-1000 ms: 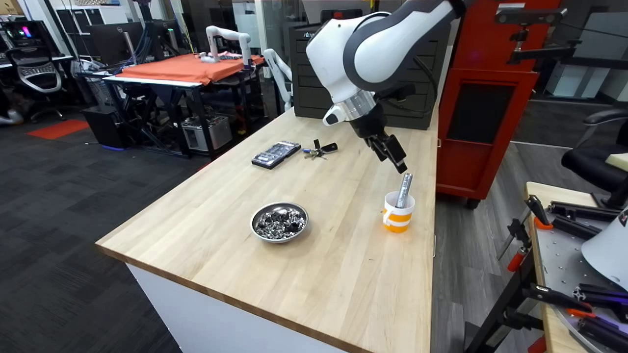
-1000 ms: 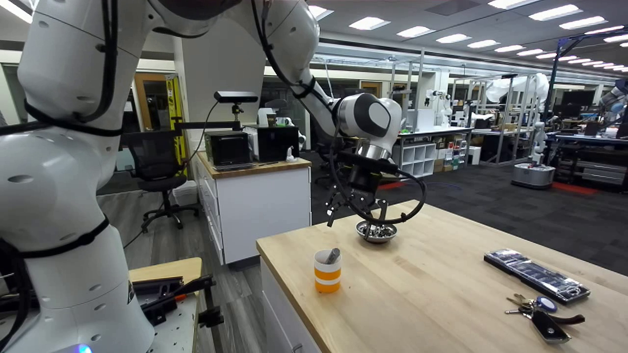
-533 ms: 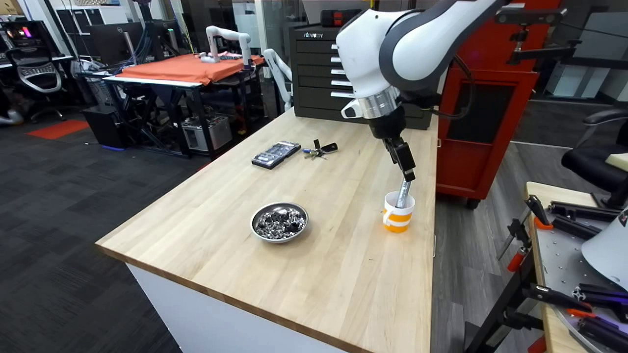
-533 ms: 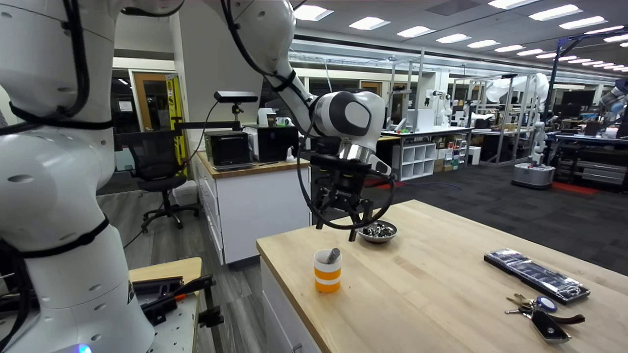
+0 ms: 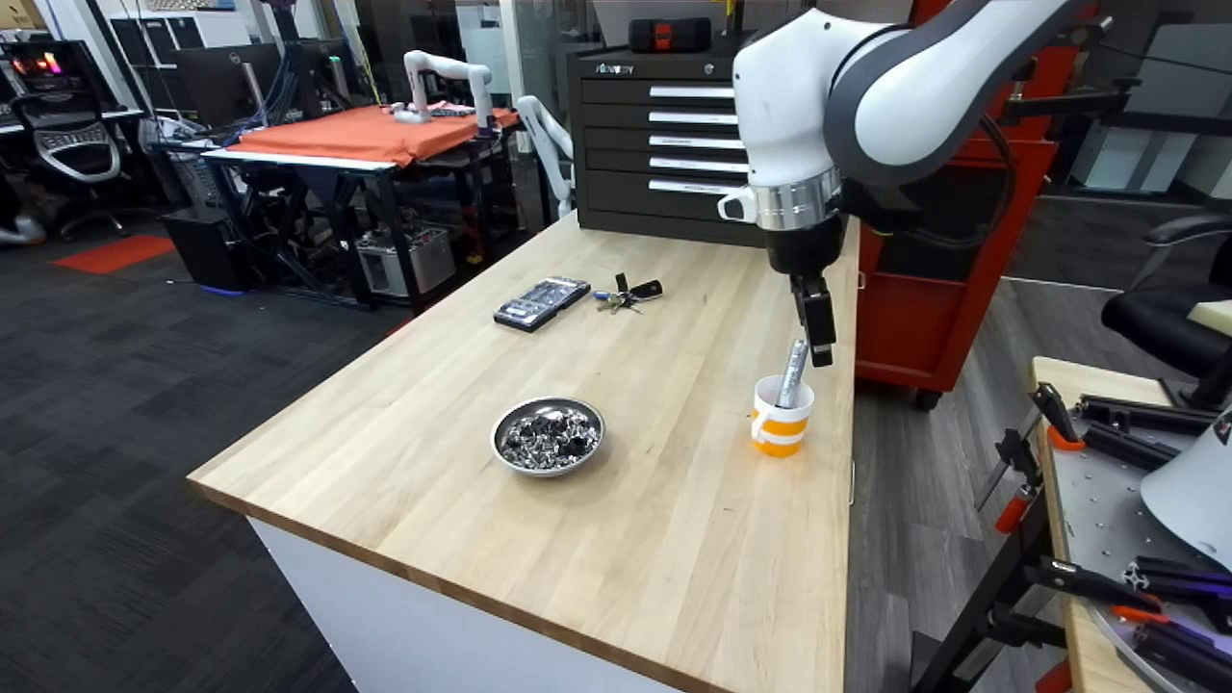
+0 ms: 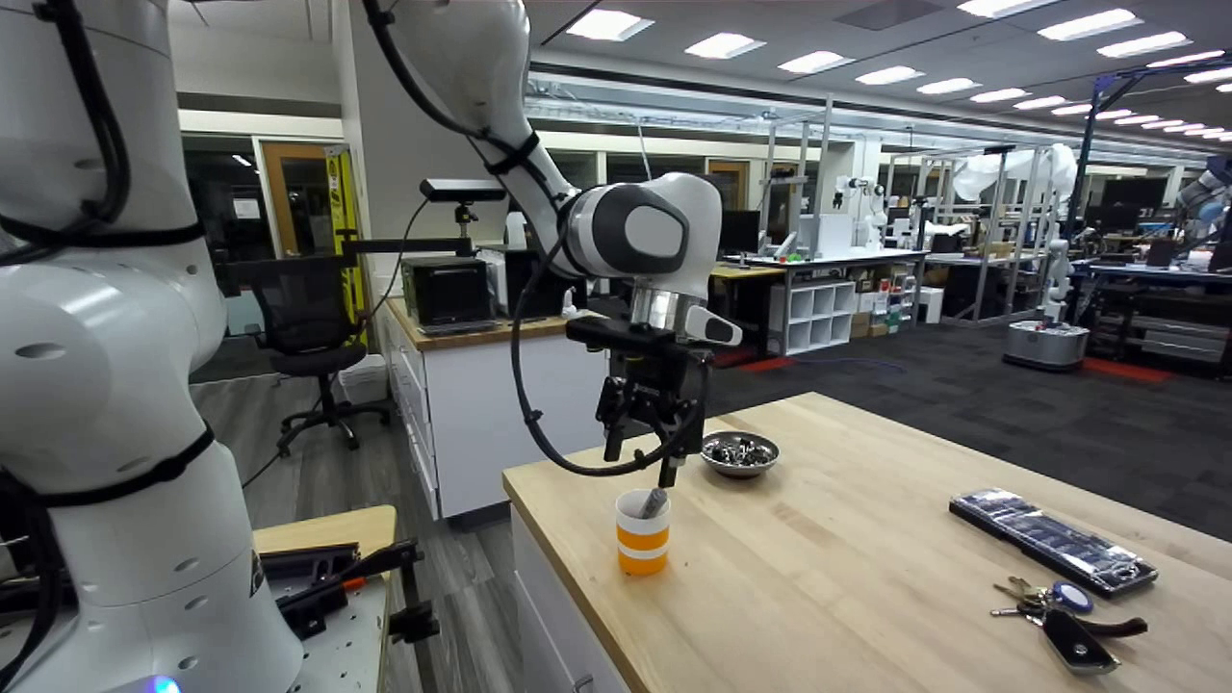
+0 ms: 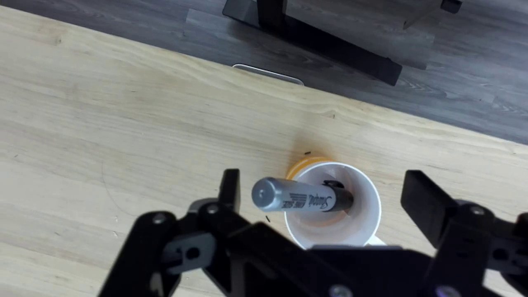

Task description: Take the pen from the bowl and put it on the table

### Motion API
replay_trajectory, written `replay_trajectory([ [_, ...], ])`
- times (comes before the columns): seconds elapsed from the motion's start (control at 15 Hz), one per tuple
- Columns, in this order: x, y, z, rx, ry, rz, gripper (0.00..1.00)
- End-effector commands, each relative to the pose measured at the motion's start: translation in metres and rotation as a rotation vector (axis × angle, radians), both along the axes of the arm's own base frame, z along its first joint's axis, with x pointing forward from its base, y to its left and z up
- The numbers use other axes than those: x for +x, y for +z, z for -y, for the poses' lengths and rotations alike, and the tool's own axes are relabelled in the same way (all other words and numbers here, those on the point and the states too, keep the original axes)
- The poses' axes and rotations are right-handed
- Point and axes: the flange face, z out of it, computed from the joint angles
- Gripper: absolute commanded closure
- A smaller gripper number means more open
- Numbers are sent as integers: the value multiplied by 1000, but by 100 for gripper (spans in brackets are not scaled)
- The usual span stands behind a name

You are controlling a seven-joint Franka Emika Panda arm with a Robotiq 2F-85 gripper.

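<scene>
Wrist view: my hand (image 7: 325,196) spread, empty; pen (image 7: 305,196) leans to nine o'clock in mug (image 7: 336,229). I judge grasp, lift, set-down on surface (image 7: 103,123) remain.

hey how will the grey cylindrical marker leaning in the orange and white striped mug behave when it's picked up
The grey cylindrical marker probably won't flex; its barrel looks straight and rigid. It leans in the orange-and-white striped mug, so it may swivel if nudged. Laid on the light wooden table, its round body could roll.
</scene>
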Motion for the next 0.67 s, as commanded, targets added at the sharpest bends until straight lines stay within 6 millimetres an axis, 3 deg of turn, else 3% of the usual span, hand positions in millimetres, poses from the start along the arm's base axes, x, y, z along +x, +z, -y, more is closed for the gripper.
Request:
replay_trajectory([
  [0.0,-19,-3,8,2,-45,93,0],
  [0.6,-13,-18,48,71,-99,239,0],
])
